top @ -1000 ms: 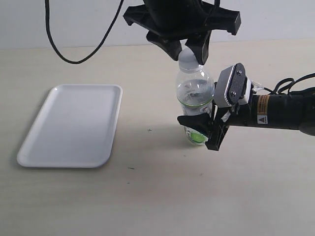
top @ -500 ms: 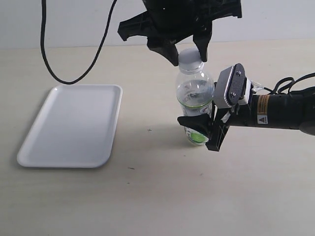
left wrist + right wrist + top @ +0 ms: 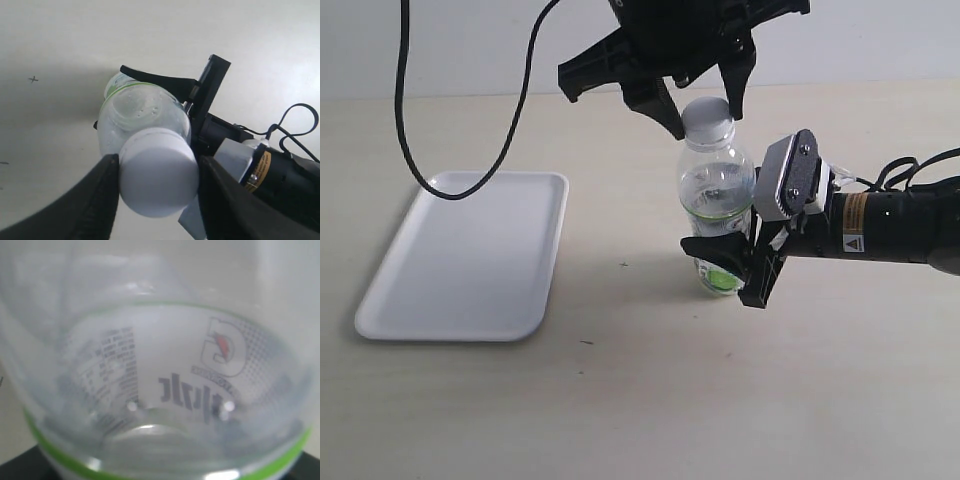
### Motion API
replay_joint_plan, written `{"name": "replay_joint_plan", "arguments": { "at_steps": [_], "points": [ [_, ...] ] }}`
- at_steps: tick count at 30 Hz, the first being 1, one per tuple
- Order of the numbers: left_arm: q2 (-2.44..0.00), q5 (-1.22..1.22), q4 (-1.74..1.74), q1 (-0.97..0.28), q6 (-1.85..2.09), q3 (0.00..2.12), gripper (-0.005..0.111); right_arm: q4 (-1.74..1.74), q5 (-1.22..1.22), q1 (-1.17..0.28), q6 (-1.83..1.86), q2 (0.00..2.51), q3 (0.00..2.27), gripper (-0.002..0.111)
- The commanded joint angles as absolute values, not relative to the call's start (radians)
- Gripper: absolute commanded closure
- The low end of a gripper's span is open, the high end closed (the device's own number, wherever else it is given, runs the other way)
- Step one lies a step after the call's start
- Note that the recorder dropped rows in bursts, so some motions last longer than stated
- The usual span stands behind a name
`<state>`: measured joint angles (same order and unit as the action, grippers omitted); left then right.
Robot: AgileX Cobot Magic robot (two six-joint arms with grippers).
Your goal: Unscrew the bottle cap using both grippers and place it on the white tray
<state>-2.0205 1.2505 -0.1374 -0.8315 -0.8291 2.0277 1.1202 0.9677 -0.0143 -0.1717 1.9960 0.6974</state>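
The clear bottle (image 3: 717, 195) stands upright on the table, right of centre. Its white bottle cap (image 3: 707, 118) sits on the neck. My left gripper (image 3: 705, 120) comes down from above, and its two black fingers press the cap from both sides. In the left wrist view the cap (image 3: 157, 180) fills the gap between the fingers (image 3: 95, 200). My right gripper (image 3: 725, 268) reaches in from the right and is shut round the bottle's lower, labelled part. The right wrist view is filled by the bottle's label (image 3: 160, 385). The white tray (image 3: 470, 255) lies flat at the left, with nothing on it.
A black cable (image 3: 470, 185) hangs from the left arm and loops down over the tray's far edge. The beige table (image 3: 620, 400) stretches in front of the tray and bottle. A pale wall runs along the back.
My left gripper has turned about the cap, its body swinging round above the bottle, and the cable has swung left. Bottle, cap and right gripper keep their places.
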Motion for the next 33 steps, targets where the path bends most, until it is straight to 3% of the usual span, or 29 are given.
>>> {"name": "replay_joint_plan", "arguments": {
  "at_steps": [1, 33],
  "points": [
    [-2.019, 1.221, -0.25, -0.848, -0.841, 2.023, 0.107, 1.135, 0.884, -0.018, -0.166, 2.003, 0.695, 0.108],
    [-2.066, 1.221, -0.401, -0.828, -1.023, 2.019, 0.107, 1.136, 0.888, -0.018, -0.186, 2.003, 0.695, 0.108]
  ]
}}
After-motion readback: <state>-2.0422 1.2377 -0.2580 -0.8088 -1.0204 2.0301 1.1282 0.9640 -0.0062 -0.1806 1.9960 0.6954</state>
